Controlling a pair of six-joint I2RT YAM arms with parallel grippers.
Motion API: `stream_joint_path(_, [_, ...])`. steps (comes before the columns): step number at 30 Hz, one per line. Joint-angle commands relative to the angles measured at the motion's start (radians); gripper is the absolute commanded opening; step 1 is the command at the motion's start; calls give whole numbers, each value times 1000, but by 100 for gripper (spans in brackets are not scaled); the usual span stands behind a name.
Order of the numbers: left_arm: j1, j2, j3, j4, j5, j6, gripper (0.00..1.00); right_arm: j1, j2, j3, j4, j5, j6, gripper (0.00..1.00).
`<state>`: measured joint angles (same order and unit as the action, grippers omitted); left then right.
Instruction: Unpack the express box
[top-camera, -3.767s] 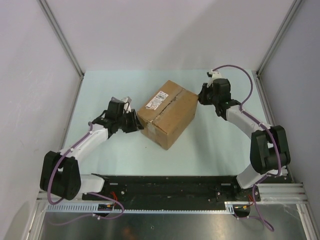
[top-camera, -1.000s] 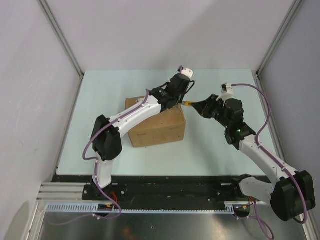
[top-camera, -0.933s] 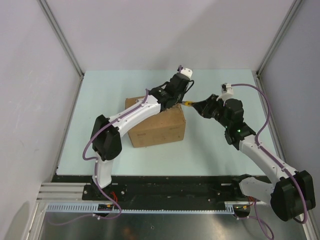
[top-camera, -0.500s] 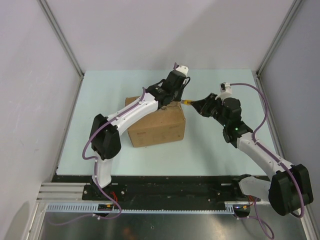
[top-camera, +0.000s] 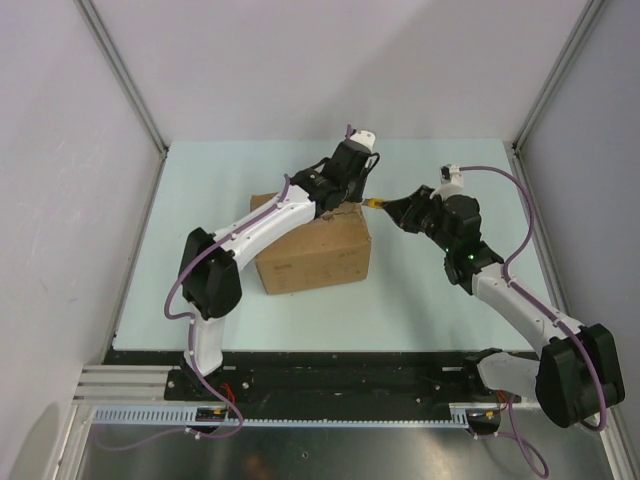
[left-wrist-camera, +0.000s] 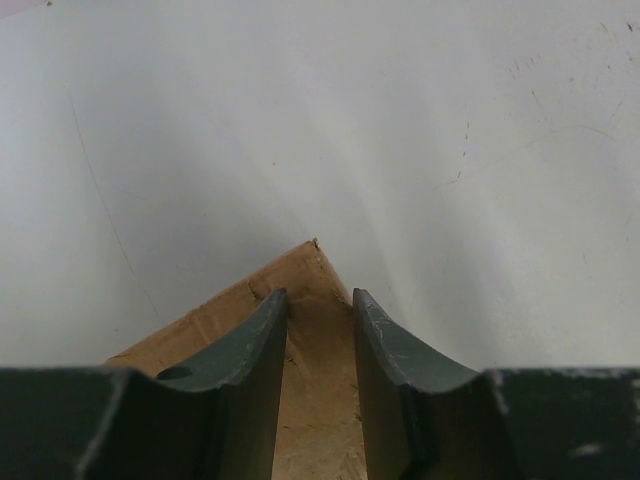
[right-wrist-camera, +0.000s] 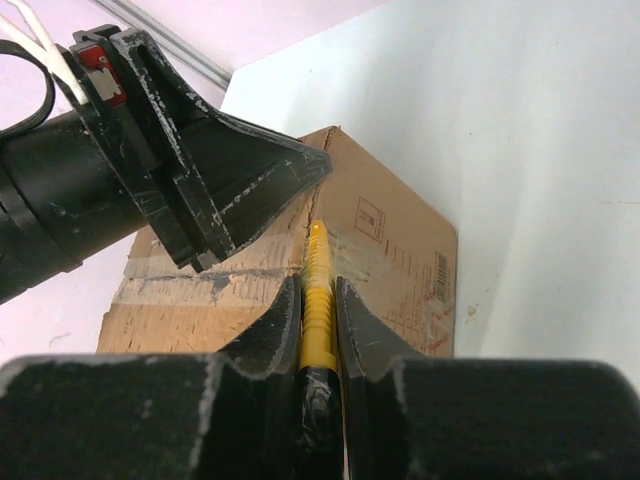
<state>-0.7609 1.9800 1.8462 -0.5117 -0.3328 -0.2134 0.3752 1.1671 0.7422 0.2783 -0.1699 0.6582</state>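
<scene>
The right tool (right-wrist-camera: 318, 288) is clamped tight on a yellow cutter (right-wrist-camera: 317, 262), whose tip lies at the taped top seam of the express box (top-camera: 315, 255). Just beyond, the left tool (left-wrist-camera: 320, 297) rests on the box's far right corner, its fingers narrowly apart and gripping nothing. The box stands mid-bench (top-camera: 430, 300).

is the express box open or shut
Shut: on the express box the top flaps lie flat along the seam, where the yellow tool in the right gripper points.
</scene>
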Motion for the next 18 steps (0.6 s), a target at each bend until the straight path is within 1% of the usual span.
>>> stream_joint_path(1, [8,-36,-10,-56,21,-41,37,-5,19,3,79,-9,3,0])
stream_joint_path(11, [9,-50,-25,-56,28,-57,36,-2,-29,5,75,29,12,0])
stream_joint_path(18, [9,-53,-28,-56,34,-63,36,2,-9,13,76,15,21,0])
